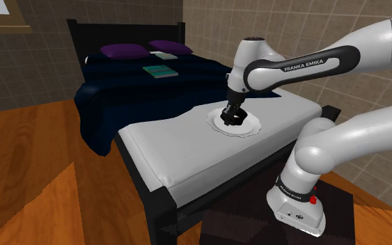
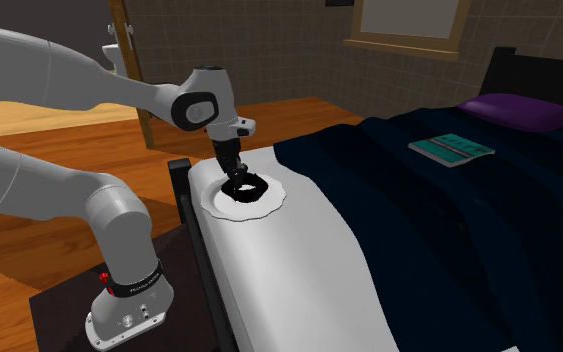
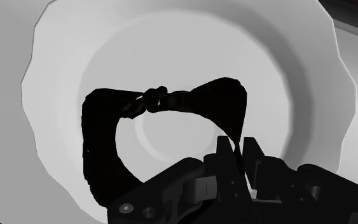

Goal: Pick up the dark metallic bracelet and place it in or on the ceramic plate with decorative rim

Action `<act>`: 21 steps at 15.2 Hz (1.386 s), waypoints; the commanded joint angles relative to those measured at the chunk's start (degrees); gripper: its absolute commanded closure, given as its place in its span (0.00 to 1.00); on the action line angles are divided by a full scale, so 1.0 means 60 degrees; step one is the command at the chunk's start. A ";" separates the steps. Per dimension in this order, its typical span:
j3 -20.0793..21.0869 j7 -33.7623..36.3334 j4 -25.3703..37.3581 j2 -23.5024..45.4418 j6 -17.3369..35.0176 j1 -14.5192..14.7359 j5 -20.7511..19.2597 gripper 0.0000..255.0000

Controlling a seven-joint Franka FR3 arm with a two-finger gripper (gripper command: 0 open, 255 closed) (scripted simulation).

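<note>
A white plate with a scalloped rim (image 1: 251, 128) (image 2: 269, 207) (image 3: 47, 83) lies on the white part of the bed. My black gripper (image 1: 230, 113) (image 2: 233, 172) (image 3: 239, 151) points down over the plate, shut on the black bracelet (image 1: 234, 119) (image 2: 248, 189) (image 3: 104, 133). In the wrist view the band runs between the two fingertips (image 3: 225, 149), and the rest of the loop hangs out over the plate's middle. Whether the bracelet touches the plate I cannot tell.
The bed has a black frame (image 1: 142, 191) and a dark blue blanket (image 1: 131, 87) (image 2: 449, 220), with purple pillows (image 1: 124, 51) and a teal book (image 1: 160, 71) (image 2: 451, 148) further up. Wooden floor (image 1: 41, 174) surrounds it. My stand (image 1: 278, 223) is beside the bed's foot.
</note>
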 commanded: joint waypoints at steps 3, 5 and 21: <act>-0.0001 -0.0001 -0.0004 -0.0002 0.0006 -0.0001 -0.0001 1.00; -0.0001 -0.0001 -0.0004 -0.0002 0.0006 -0.0001 -0.0001 0.00; 0.0046 -0.0013 0.0947 -0.0503 -0.1446 0.0030 0.0055 0.00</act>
